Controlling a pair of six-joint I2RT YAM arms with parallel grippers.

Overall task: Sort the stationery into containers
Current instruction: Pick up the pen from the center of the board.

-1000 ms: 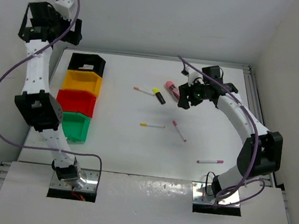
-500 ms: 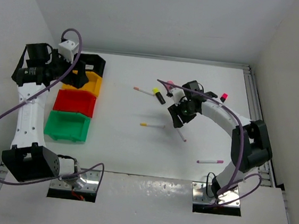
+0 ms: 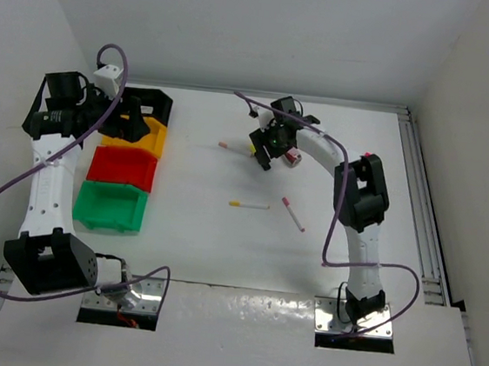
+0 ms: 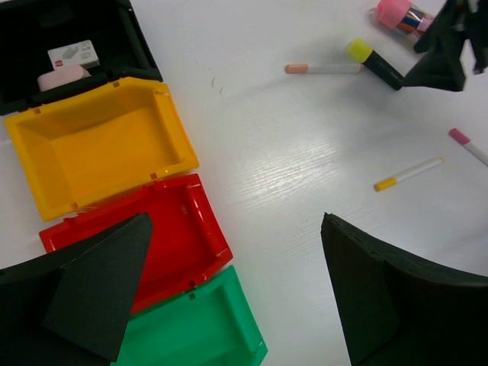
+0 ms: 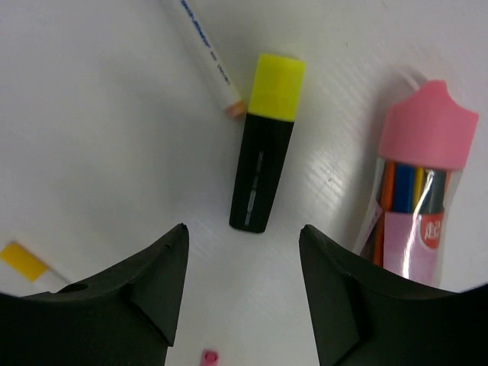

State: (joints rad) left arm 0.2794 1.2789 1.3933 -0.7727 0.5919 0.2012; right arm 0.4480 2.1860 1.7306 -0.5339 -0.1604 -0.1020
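Note:
My right gripper (image 3: 264,149) (image 5: 244,232) hovers open and empty just short of the butt end of a black marker with a yellow cap (image 5: 263,152) (image 3: 257,155) (image 4: 377,65). An orange-ended white pen (image 5: 206,53) (image 3: 231,147) lies left of the marker, and a pink-capped clear tube of coloured pens (image 5: 415,183) (image 3: 293,157) lies right of it. A yellow-ended pen (image 3: 249,205) (image 4: 408,174) and a pink-ended pen (image 3: 292,214) lie nearer. My left gripper (image 3: 133,121) (image 4: 235,221) hangs open above the containers: black (image 4: 137,46), yellow (image 4: 99,145), red (image 4: 194,229), green (image 4: 221,328).
The black bin (image 3: 145,101) holds a white eraser (image 4: 73,54) and a pink block (image 4: 61,76). The yellow, red and green bins show nothing inside. White walls close in the table at the back and both sides. Purple cables loop over both arms.
My right gripper swung left and back, from the table's middle to the yellow-capped marker. The left arm came down over the bins. A pink-ended pen at the near right no longer shows.

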